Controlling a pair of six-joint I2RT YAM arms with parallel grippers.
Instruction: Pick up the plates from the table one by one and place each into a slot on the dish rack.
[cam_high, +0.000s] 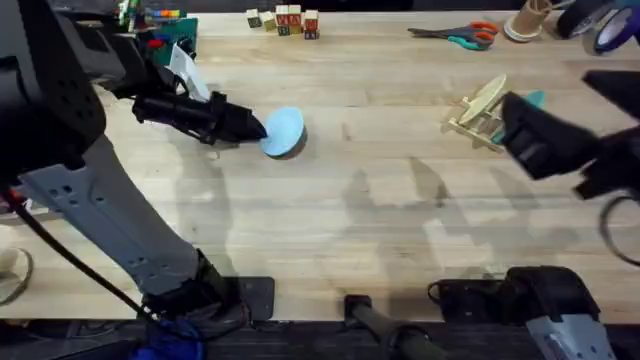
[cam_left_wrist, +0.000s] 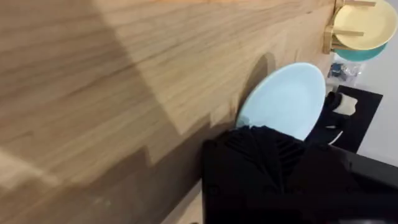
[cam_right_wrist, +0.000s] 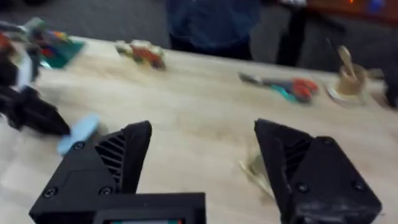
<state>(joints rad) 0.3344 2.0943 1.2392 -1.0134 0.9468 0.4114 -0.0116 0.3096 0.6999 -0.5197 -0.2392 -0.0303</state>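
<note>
A light blue plate (cam_high: 285, 132) is at the left-middle of the table (cam_high: 380, 220), tilted on its edge, and my left gripper (cam_high: 256, 127) is shut on its rim. In the left wrist view the plate (cam_left_wrist: 287, 98) sticks out from under the black fingers (cam_left_wrist: 267, 149). The dish rack (cam_high: 472, 122) stands at the right with a cream plate (cam_high: 487, 98) and a teal plate (cam_high: 533, 99) upright in it; both also appear far off in the left wrist view, cream plate (cam_left_wrist: 365, 25) and teal plate (cam_left_wrist: 356, 54). My right gripper (cam_high: 512, 122) hovers open just right of the rack, nothing between its fingers (cam_right_wrist: 121, 155).
Scissors (cam_high: 458, 35) and coloured letter blocks (cam_high: 284, 20) lie along the far edge. Tape rolls (cam_high: 600, 22) sit at the far right corner, and a green mat with small items (cam_high: 165, 35) at the far left.
</note>
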